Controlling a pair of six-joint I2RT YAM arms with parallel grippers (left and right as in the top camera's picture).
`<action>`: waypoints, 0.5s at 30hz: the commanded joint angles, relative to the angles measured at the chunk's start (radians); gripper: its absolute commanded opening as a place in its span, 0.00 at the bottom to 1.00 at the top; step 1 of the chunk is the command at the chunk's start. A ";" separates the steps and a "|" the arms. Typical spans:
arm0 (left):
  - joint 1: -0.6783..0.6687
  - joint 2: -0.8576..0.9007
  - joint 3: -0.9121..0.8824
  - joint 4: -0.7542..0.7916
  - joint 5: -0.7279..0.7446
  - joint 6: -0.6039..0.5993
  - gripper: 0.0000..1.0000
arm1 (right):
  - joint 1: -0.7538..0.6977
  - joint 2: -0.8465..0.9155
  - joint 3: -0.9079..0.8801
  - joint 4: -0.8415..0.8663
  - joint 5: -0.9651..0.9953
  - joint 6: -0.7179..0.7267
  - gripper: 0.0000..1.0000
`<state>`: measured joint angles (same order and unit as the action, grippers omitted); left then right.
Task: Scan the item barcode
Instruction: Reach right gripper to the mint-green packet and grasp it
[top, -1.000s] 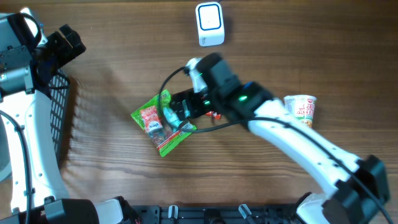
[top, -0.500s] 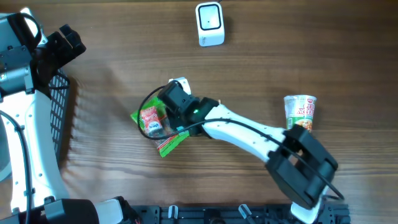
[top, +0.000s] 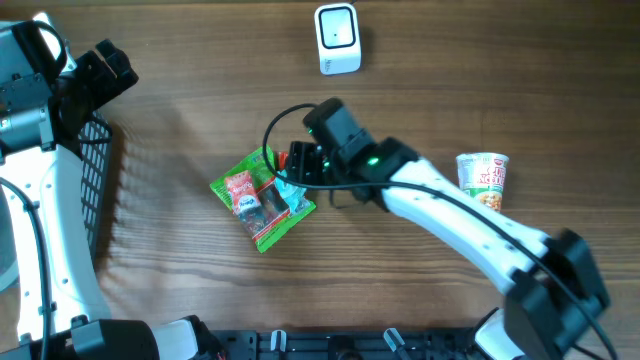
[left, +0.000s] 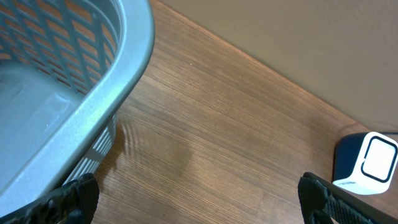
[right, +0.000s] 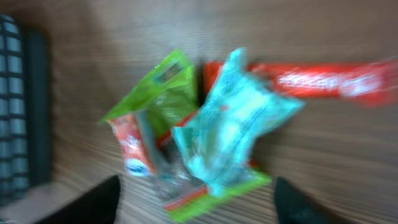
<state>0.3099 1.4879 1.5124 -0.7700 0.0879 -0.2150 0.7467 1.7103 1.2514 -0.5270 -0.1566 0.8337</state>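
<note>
Teal packet (right: 233, 127) atop green packet (right: 168, 93), mid-table, ungrasped. Right gripper (right: 199, 199): clamped, then reopened, jaws spread above the pile, empty. Left gripper (left: 199, 199): spread wide beside basket (left: 124, 81). Regrasp before presenting to barcode scanner (top: 337, 38) at far edge.

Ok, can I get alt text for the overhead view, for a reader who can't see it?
The right gripper hangs over a green snack packet and a teal packet lying together on the wooden table. A white barcode scanner stands at the far edge, a noodle cup to the right, and the left gripper near a mesh basket at the left.
</note>
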 joint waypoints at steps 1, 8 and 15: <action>0.002 -0.003 0.013 0.002 0.008 -0.002 1.00 | 0.000 0.085 -0.081 0.107 -0.177 0.215 0.59; 0.002 -0.003 0.013 0.002 0.008 -0.002 1.00 | -0.001 0.088 -0.212 0.306 -0.193 0.356 0.54; 0.002 -0.003 0.013 0.002 0.008 -0.002 1.00 | 0.000 0.090 -0.324 0.518 -0.123 0.266 0.04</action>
<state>0.3099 1.4879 1.5124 -0.7708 0.0883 -0.2150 0.7418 1.7924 0.9371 -0.0158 -0.3069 1.2041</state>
